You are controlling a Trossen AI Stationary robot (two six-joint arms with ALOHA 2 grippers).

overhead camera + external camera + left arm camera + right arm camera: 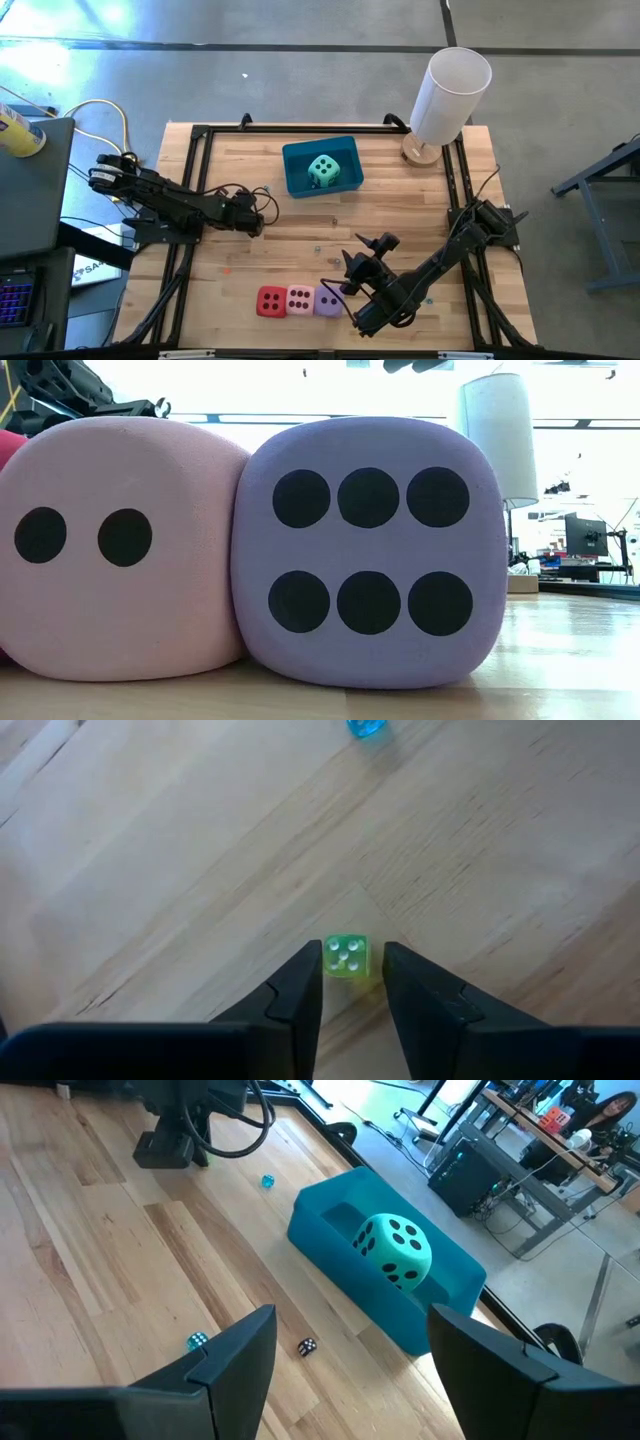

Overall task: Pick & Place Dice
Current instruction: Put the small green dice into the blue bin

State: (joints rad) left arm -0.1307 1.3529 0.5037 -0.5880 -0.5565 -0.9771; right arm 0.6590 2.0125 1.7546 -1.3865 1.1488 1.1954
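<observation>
A: From above, where are the dice?

B: The teal die (322, 171) sits inside the blue bin (296, 180). Well apart from the bin, toward the table's (430, 210) near edge, the red die (271, 301), pink die (300, 299) and purple die (328, 300) lie in a touching row running left to right. The right gripper (347, 272) hovers just beside the purple one; the left gripper (258, 215) is low over bare wood, left of the bin.

A: And at table height?

B: The pink die (110, 550) shows two pips, the purple die (370, 550) six, pressed side to side.

A: The left wrist camera?

B: Its fingers (300, 995) are narrowly parted around a tiny green die (346, 956) at their tips; I cannot tell whether they pinch it. Open wood lies all round.

A: The right wrist?

B: Fingers (235, 1350) spread wide, holding nothing. The teal die (393, 1250) rests in the bin (340, 1255), with three tiny dice on the boards before the bin.
</observation>
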